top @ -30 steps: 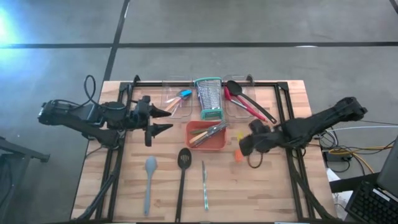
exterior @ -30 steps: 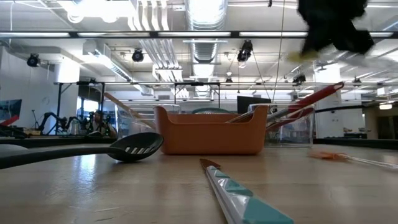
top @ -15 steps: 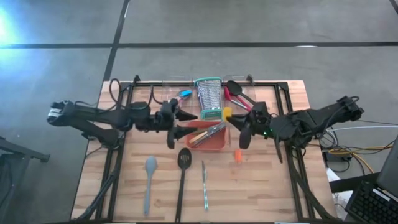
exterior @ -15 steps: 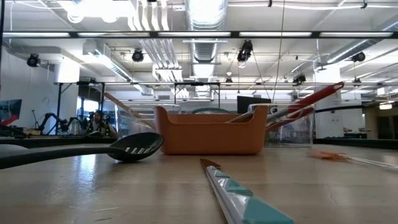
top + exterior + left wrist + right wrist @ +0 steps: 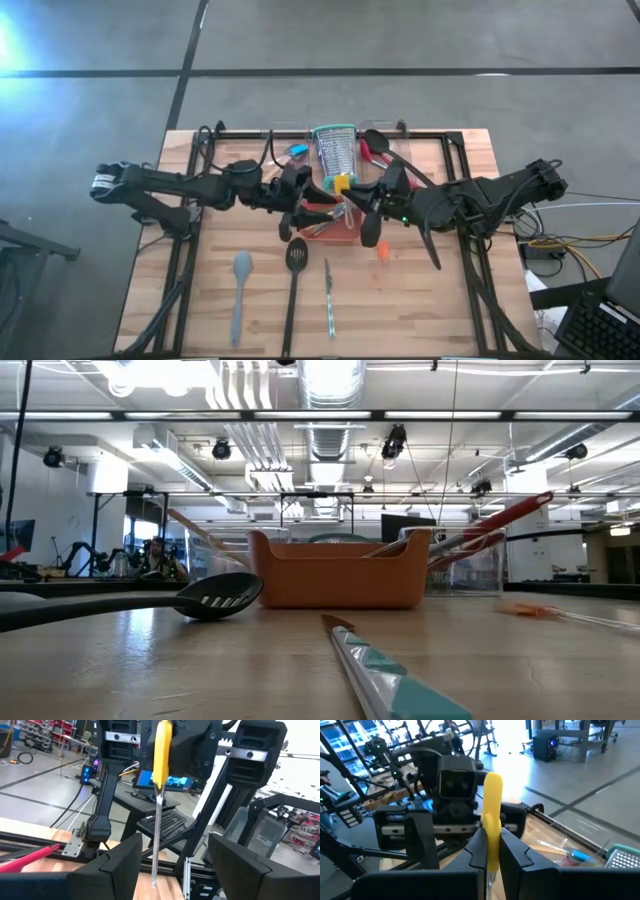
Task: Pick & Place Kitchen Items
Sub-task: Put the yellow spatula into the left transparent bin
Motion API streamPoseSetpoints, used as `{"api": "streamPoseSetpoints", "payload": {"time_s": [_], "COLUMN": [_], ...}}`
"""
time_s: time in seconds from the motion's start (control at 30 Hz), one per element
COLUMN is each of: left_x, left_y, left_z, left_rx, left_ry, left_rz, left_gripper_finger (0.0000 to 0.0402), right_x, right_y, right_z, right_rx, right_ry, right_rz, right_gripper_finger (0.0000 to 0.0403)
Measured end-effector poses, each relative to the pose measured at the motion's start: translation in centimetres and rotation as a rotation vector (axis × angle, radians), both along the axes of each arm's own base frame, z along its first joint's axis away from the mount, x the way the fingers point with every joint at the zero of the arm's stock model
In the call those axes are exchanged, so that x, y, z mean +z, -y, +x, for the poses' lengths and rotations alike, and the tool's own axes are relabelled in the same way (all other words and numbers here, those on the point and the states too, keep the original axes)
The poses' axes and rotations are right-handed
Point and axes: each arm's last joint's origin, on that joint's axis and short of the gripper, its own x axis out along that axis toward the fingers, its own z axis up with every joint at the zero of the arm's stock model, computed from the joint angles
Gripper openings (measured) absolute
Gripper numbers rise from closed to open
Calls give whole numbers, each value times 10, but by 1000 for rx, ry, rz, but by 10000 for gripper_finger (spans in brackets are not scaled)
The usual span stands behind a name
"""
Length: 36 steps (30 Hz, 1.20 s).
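The right tool [image 5: 352,192] is hanging above the orange tray [image 5: 352,236] at mid-surface, its fingers [image 5: 479,851] pressed onto the yellow-handled utensil [image 5: 492,817]. The handle is standing up between them and a thin metal shank is pointing down, which the left wrist view shows clearly. Holding it upright in the open looks meant to offer the shank or the handle to the other arm.

The left tool [image 5: 308,195] is facing it across the tray, just beside it, fingers [image 5: 120,865] spread wide and empty, with the utensil showing in the gap between them. In my judgement this is a handover being set up, or else a drop into the tray; the pictures do not settle which.

Items lying on the surface [image 5: 450,300]:
- grey spatula [image 5: 240,290] and black slotted turner [image 5: 295,275], side by side near the front.
- teal-handled knife [image 5: 328,298], just right of the turner.
- small orange tool [image 5: 382,249], beside the tray.
- red spoon [image 5: 395,165] and a black spoon in a rear bin.

The grater [image 5: 335,150] is lying down behind the tray.

Risk: the thin shank offers little grip, so the receiving fingers need to be centred before release.
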Motion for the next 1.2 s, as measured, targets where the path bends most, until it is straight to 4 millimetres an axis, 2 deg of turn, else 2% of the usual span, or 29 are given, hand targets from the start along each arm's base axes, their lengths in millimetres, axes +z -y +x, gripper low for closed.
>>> {"api": "streamPoseSetpoints", "payload": {"time_s": [0.2, 0.63, 0.77, 0.83, 0.93, 0.97, 1.2], "left_x": [2, 2, 4, 6, 7, 7, 8], "left_y": [1, -5, -5, -5, -6, -7, -8], "left_z": [7, 27, 30, 30, 30, 29, 28], "left_rx": [-20, -66, -68, -68, -82, -86, -93], "left_ry": [10, 0, 13, 22, 30, 29, 30], "left_rz": [3, 18, 37, 54, 81, 82, 83], "left_gripper_finger": [234, 228, 178, 132, 40, 22, 12], "right_x": [6, 4, 4, 4, 4, 4, 5], "right_y": [-1, 2, 1, 2, 2, 2, 2], "right_z": [4, 10, 10, 10, 10, 10, 9], "right_rx": [12, 28, 37, 38, 38, 40, 42], "right_ry": [41, 41, 38, 39, 39, 39, 38], "right_rz": [-1, 1, 2, 2, 2, 0, -9], "right_gripper_finger": [14, 14, 14, 14, 14, 14, 15]}}
